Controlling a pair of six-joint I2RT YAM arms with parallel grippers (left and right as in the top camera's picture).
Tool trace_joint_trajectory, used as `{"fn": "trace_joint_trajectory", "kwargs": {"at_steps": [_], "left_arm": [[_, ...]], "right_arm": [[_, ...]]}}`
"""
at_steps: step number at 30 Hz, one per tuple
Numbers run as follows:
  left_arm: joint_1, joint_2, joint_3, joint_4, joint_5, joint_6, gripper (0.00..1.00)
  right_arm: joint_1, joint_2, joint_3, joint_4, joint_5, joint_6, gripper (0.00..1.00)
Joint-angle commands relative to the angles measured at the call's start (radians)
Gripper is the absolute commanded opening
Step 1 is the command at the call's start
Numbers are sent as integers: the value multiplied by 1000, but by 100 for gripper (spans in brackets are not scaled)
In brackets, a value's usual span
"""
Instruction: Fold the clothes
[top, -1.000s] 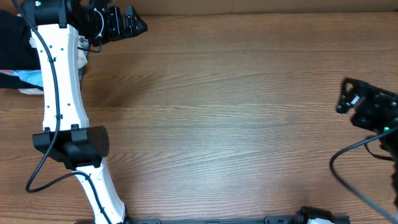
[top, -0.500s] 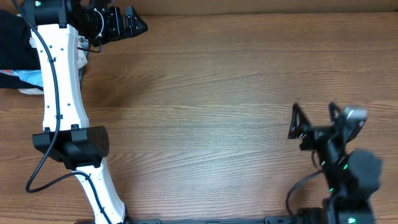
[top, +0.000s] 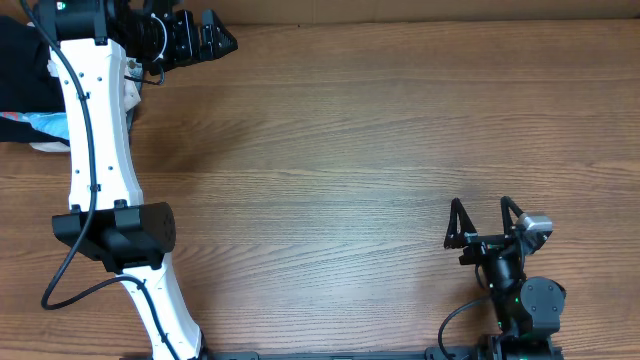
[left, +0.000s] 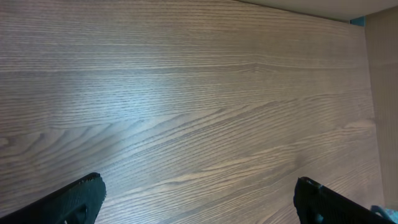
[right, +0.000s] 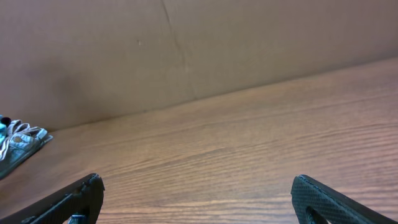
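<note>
A dark heap of black fabric (top: 20, 70), the black T-shirt as far as I can tell, lies at the far left edge of the table, partly behind my left arm. My left gripper (top: 212, 38) is at the back left of the table, to the right of the heap and apart from it. In the left wrist view it (left: 198, 183) is open and empty over bare wood. My right gripper (top: 484, 214) is open and empty near the front right, and the right wrist view (right: 198, 182) shows only wood between its fingers.
A light blue printed garment (top: 42, 126) and a pale one (top: 45, 146) lie just below the black heap; a pale bundle (right: 17, 142) shows far left in the right wrist view. A cardboard wall (right: 217, 43) stands along the back edge. The wooden table (top: 360, 150) spans the middle.
My right arm has swung from the right edge down towards the front right corner, its gripper still open. The left arm has not moved.
</note>
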Motion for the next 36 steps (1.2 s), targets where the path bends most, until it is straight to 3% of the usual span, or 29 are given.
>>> {"fn": "trace_joint_trajectory", "kwargs": {"at_steps": [1,5,26,36], "left_arm": [[-6,-15,20,2,15,-6,100],[-6,-15,20,2,15,-6,100],[-6,-14,20,2,11,-6,100],[-7,-44,17,2,-193,-6,100]], "right_arm": [[7,-69,-34,-37,-16,14,100],[8,-133,-34,-46,-24,12,100],[10,-130,-34,-47,-24,13,100],[10,-130,-34,-47,-24,13,100]]}}
